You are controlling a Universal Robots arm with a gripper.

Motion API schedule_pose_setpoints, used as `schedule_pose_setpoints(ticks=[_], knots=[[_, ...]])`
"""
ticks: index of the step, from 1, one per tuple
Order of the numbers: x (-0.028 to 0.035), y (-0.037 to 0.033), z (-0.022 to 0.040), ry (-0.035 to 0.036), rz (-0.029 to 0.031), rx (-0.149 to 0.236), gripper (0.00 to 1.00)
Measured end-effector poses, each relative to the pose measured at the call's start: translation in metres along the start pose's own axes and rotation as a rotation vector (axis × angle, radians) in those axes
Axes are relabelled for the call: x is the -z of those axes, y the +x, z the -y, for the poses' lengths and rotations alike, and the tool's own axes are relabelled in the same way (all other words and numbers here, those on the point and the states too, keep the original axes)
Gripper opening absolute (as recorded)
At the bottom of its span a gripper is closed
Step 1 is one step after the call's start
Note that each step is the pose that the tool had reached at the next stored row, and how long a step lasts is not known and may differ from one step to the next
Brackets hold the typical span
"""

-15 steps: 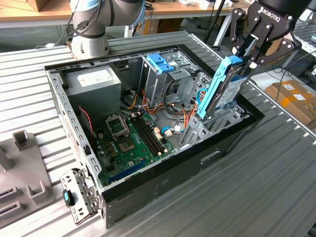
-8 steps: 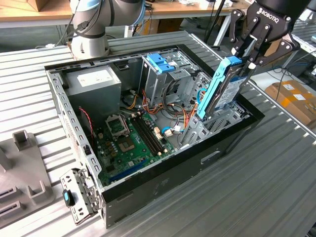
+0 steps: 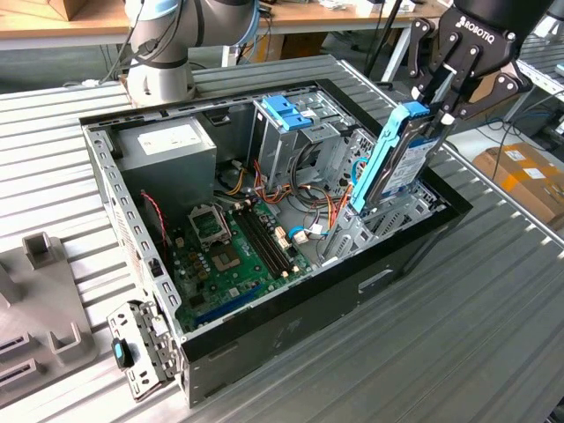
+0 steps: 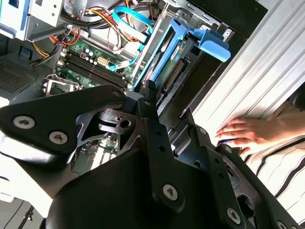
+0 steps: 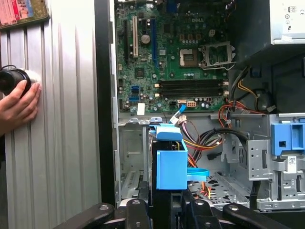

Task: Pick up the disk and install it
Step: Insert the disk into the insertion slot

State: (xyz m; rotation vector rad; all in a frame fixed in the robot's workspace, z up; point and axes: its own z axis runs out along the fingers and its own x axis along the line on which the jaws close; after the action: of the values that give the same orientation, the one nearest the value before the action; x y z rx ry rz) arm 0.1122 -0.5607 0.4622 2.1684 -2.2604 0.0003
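Closest to both wrist cameras I see the black links of the end effector (image 5: pixel 163 207), with its fingers closed narrow on the upper edge of the disk (image 5: pixel 171 167). I am holding the disk by this edge. In the exterior view it stands almost upright, a little tilted, and its lower end is down inside the open computer case (image 3: pixel 106 176), in the corner at the exterior view's right. How deep the lower end sits, I cannot tell. Near the disk, further inside the case, stands a metal cage (image 3: pixel 280 150) with a blue top, and the green motherboard (image 3: pixel 229 251) lies on the case floor. The case rests on a ribbed metal counter (image 3: pixel 441 352). A person's hand (image 4: pixel 248 133) is over this counter, just beside the case.
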Motion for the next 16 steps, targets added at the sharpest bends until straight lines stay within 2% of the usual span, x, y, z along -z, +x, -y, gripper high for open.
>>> schedule_pose_setpoints(ticks=[11,15,16], knots=[[-0.0024,0.0,0.0004,-0.0001,0.002,-0.001,0.35],[-0.0086,0.0,0.0004,-0.0001,0.0026,-0.001,0.35],[-0.0135,-0.0001,0.0005,-0.0002,0.0026,-0.001,0.35]])
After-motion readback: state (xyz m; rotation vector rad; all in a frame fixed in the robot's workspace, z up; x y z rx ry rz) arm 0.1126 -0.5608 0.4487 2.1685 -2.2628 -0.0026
